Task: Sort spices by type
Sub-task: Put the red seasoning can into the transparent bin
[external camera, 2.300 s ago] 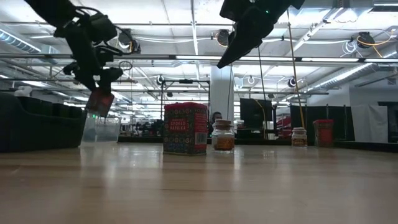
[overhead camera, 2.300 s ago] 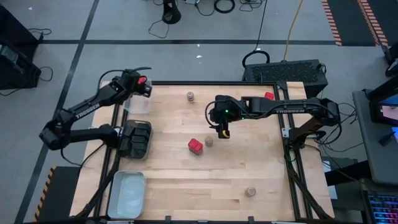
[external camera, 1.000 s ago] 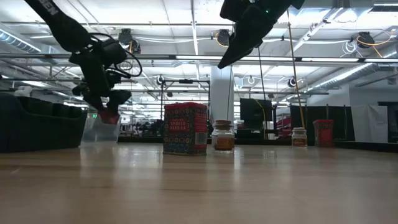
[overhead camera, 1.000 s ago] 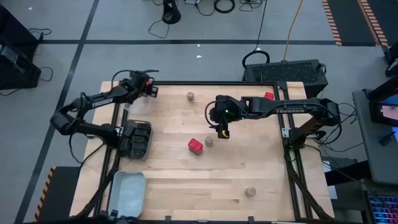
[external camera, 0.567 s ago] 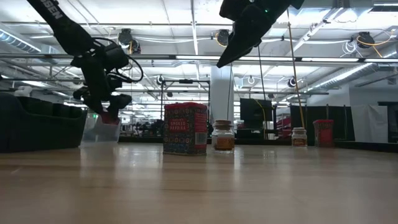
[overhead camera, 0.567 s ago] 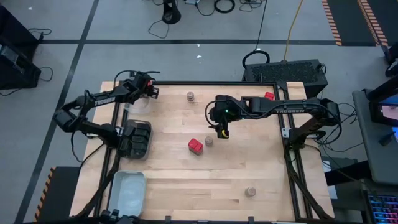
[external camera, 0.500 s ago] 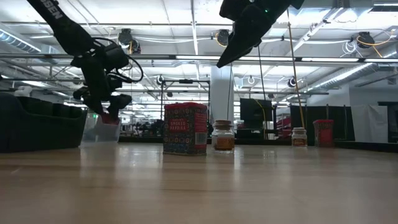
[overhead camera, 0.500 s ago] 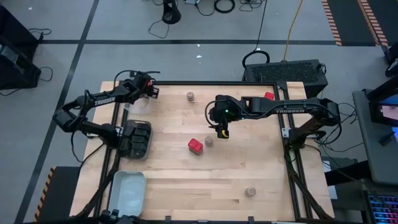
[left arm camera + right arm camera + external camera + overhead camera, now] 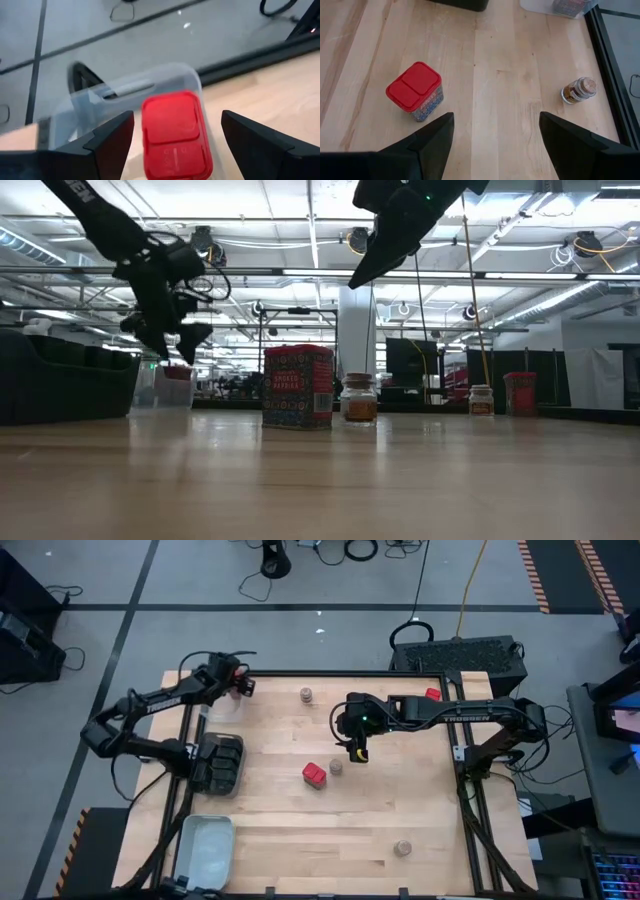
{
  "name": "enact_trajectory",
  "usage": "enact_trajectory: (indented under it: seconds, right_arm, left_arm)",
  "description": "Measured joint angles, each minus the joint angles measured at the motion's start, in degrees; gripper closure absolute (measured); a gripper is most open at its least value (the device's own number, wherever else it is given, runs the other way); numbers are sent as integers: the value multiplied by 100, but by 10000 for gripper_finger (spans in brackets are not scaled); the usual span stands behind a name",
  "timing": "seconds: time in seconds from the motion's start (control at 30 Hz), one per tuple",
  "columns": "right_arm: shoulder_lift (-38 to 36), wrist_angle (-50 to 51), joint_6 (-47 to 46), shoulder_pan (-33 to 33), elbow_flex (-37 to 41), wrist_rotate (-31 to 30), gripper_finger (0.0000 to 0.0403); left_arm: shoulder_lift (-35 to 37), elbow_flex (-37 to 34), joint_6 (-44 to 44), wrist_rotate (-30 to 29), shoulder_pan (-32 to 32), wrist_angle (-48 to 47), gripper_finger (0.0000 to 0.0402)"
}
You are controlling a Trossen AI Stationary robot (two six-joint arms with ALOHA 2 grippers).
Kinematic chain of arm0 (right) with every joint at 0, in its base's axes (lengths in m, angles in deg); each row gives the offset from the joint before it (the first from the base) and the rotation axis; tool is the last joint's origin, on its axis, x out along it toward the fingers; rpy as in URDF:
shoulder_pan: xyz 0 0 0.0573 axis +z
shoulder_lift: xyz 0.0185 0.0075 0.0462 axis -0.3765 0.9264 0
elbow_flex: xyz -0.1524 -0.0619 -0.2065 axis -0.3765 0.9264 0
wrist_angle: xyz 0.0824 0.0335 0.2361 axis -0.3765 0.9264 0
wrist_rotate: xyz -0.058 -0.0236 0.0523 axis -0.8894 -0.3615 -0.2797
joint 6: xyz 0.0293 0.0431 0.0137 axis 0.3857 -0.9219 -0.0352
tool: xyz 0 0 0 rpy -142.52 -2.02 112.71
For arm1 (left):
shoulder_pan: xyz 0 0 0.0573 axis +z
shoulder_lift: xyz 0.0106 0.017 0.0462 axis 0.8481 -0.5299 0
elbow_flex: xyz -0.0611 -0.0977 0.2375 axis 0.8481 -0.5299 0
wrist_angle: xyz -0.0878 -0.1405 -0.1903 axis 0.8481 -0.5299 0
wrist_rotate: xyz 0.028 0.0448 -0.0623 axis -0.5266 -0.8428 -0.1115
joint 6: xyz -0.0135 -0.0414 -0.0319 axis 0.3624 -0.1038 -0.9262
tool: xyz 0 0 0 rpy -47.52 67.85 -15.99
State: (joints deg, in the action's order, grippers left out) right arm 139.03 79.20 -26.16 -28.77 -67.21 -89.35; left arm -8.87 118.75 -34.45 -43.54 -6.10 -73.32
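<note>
Red tins (image 9: pixel 314 774): three; tan-lidded jars (image 9: pixel 403 848): three.

The middle of the table (image 9: pixel 400 810) is being blocked by a red tin (image 9: pixel 314 774) and a jar (image 9: pixel 336 767) just beside it. Bare wood is being left open to the near side, apart from one jar (image 9: pixel 403 848). The left edge is being occupied by three trays (image 9: pixel 218 762).

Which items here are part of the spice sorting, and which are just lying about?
Job items:
red tin mid-table
red tin in the clear tray
red tin at the far edge
jars

Lying about:
black tray
pale tray
</note>
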Motion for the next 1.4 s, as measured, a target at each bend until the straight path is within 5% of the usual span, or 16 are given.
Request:
enact_trajectory:
  seconds: [0.23, 0.57, 0.7, 0.83, 1.1, 1.27, 1.4]
  right_arm:
    - [0, 2, -11, 0, 0, 0, 128]
    - [-3, 85, -1020, 2, 0, -1, 128]
    - [-4, 970, -1275, -47, 0, -171, 128]
    - [-4, 2018, -1715, -379, 0, -788, 128]
    - [-4, 3079, -2758, -1460, 0, -806, 128]
    - [-4, 3733, -3577, -2162, 0, -1610, 128]
    - [-4, 4009, -3727, -2810, 0, -1662, 128]
  left_arm:
    - [874, 168, 234, 384, 0, -348, 95]
    - [1691, 168, 733, 3682, -469, -464, 95]
    - [1824, 168, 824, 4599, -906, -417, 95]
    - [1836, 135, 828, 4733, -1435, -261, 95]
    - [1835, -192, 846, 4738, -2142, 381, 95]
    - [1836, -192, 872, 4740, -2481, 393, 95]
    - [1836, -192, 979, 4735, -2703, 394, 95]
